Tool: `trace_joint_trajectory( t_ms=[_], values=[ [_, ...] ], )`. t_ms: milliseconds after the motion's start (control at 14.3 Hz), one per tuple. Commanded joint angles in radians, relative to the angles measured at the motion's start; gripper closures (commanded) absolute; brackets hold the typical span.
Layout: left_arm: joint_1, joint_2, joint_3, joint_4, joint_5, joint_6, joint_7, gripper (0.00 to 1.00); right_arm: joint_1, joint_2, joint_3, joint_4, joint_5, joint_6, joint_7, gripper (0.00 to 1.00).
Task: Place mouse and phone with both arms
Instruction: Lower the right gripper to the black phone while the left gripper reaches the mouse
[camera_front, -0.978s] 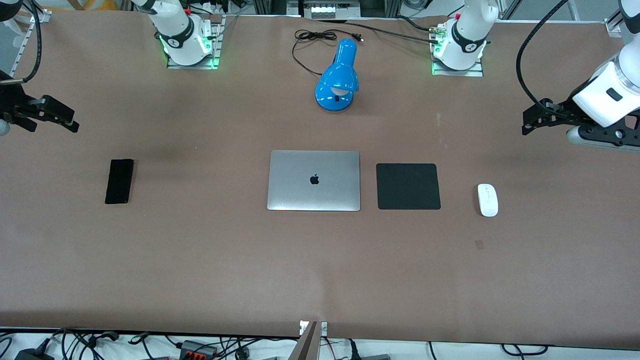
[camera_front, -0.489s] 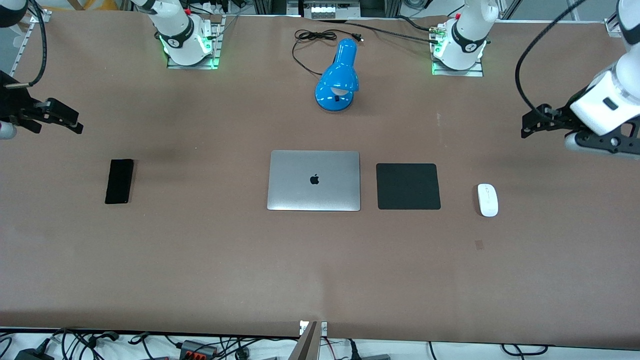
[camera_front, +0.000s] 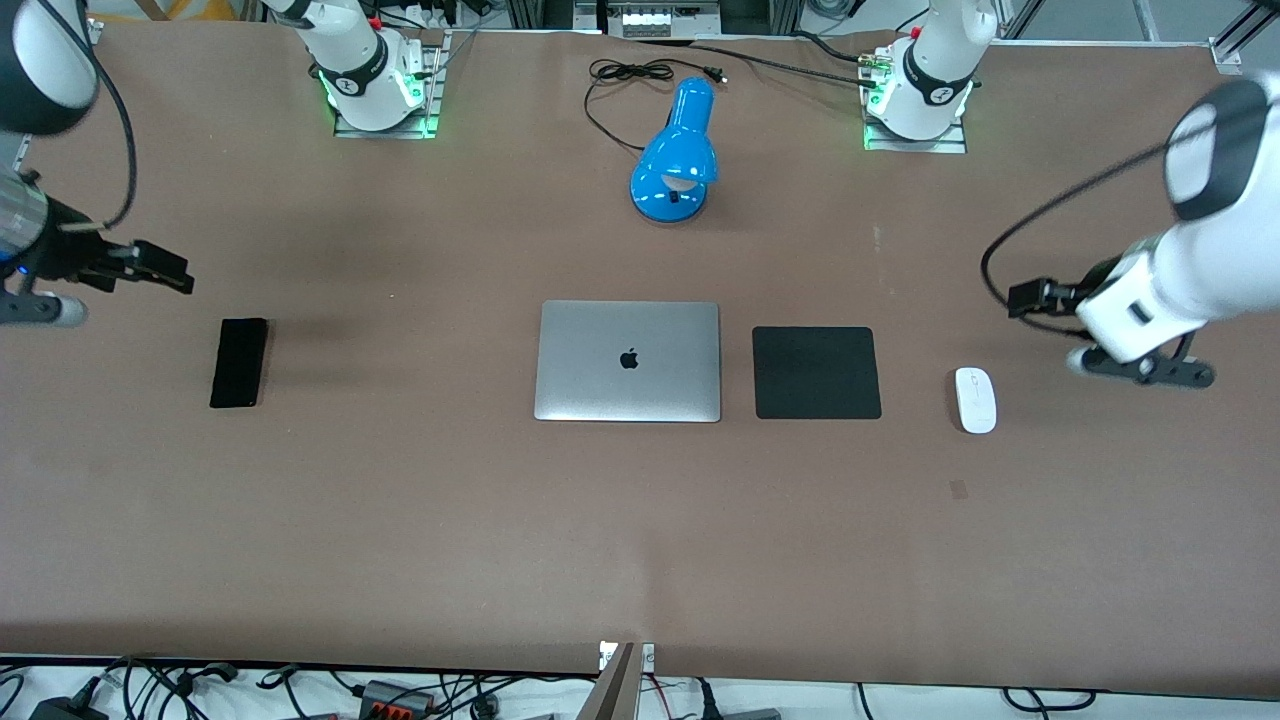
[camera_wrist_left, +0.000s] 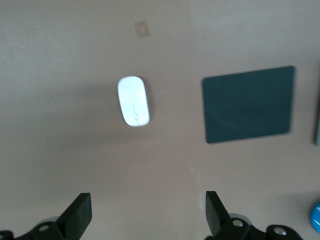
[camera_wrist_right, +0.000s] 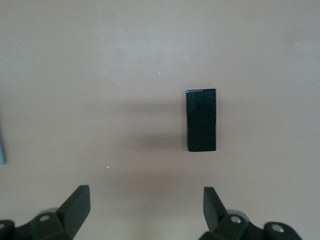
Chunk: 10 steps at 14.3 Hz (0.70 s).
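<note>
We see the left gripper (camera_wrist_left: 147, 217) with its fingers (camera_wrist_left: 79, 215) spread wide and nothing between them; it hangs over bare table (camera_front: 640, 540) at the left arm's end. From it, in the front view, the mouse (camera_front: 975, 400) lies on the table at about 7 o'clock, apart from the fingers. The pad (camera_front: 816, 372) lies beside the mouse toward the laptop (camera_front: 628, 361), which sits mid-table.

The right gripper (camera_wrist_right: 145, 212) is likewise wide open and holds nothing, its fingers (camera_wrist_right: 76, 209) over bare table at the right arm's end. In the front view the phone (camera_front: 238, 362) lies flat at about 5 o'clock from it, untouched.

From the laptop, the blue lamp (camera_front: 678, 155) stands at 12 o'clock, near the arms' bases.
</note>
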Motion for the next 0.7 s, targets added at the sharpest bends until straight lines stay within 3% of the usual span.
trace_joint_trajectory(
  t_ms=[0,280,629],
  values=[
    [0.060,0.062,0.000,-0.087,0.019,0.202,0.012,0.00,-0.023,0.078,-0.002,-0.001,-0.022,0.032,0.006,0.00],
    [0.081,0.097,0.002,-0.363,0.021,0.689,0.010,0.00,-0.054,0.225,-0.002,-0.007,-0.022,0.153,0.004,0.00],
    [0.097,0.142,0.002,-0.565,0.022,1.077,0.021,0.00,-0.115,0.392,-0.002,-0.010,-0.029,0.300,-0.011,0.00]
  ],
)
